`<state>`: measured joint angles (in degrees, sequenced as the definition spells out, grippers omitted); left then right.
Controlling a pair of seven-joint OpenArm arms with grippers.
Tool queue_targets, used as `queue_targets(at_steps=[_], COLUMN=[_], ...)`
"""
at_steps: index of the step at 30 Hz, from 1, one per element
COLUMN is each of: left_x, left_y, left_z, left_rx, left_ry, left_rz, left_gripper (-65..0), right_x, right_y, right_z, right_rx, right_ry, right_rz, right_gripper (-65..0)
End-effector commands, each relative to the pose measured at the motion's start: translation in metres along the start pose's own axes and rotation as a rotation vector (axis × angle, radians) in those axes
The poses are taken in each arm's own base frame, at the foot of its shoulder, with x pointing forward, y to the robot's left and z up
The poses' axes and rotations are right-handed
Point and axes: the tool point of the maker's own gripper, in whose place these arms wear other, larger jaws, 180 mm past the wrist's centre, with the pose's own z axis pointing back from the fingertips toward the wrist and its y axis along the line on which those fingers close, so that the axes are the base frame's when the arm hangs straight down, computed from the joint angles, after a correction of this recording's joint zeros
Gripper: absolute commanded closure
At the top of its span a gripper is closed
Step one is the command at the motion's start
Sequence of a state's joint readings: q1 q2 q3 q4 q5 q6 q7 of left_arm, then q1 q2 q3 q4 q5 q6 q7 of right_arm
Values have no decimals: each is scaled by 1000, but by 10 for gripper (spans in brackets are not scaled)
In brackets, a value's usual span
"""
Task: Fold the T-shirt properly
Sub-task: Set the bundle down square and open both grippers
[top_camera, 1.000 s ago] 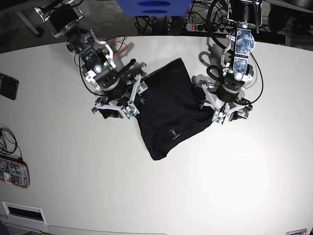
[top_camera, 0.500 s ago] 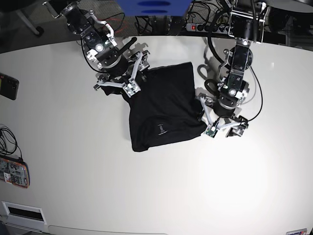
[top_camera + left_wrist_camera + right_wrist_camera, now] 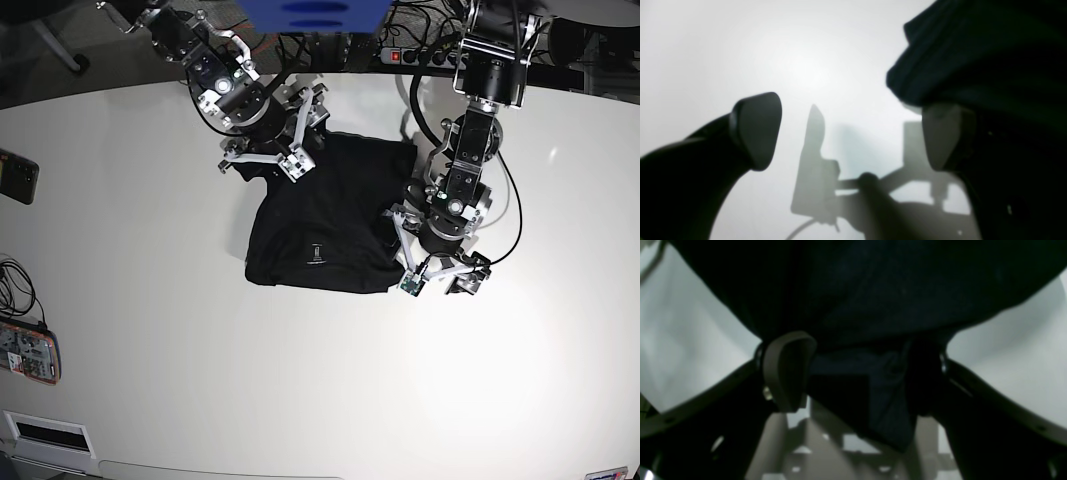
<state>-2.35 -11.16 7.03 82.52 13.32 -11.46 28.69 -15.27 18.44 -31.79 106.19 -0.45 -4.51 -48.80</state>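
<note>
The T-shirt is soft black cloth, matt and thin, lying in loose folds, with a tiny pale printed mark at about 7 o'clock on it. The table is a smooth white surface with a faint sheen, bright enough to carry clear shadows. The left gripper has smooth matt grey pads on dark plastic fingers. The right gripper looks the same, its pad dull and rubbery.
</note>
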Motion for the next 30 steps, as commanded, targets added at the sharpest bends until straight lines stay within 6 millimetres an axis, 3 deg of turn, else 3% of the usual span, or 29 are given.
queue_targets(at_steps=[1,5,9,12,16,20,25,30], left_x=[12,18,35,35,38,35,45,39], left_y=[8,19,23,31,44,52,43,39], left_z=[1,15,22,31,38,51,72,97], left_rx=[18,51,66,90,126,159,153,166], left_ry=[-36,-80,-188,-234,-306,-405,-581,-714], left_rz=[1,23,30,46,71,92,84,100], left_gripper=[-647,-644,-644,-644,-644,-644,-644,-644], right_x=[7,40,70,73,74,71,70,64], right_y=[0,-25,-65,-87,-98,-135,-173,-205], right_z=[3,8,21,29,32,45,61,80], right_rx=[5,-55,-155,-213,-241,-341,-454,-566], right_ry=[-26,-177,-346,-375,-380,-388,-415,-452], right_rz=[5,-8,-35,-54,-60,-95,-173,-297], right_gripper=[-457,-457,-457,-457,-457,-457,-457,-457])
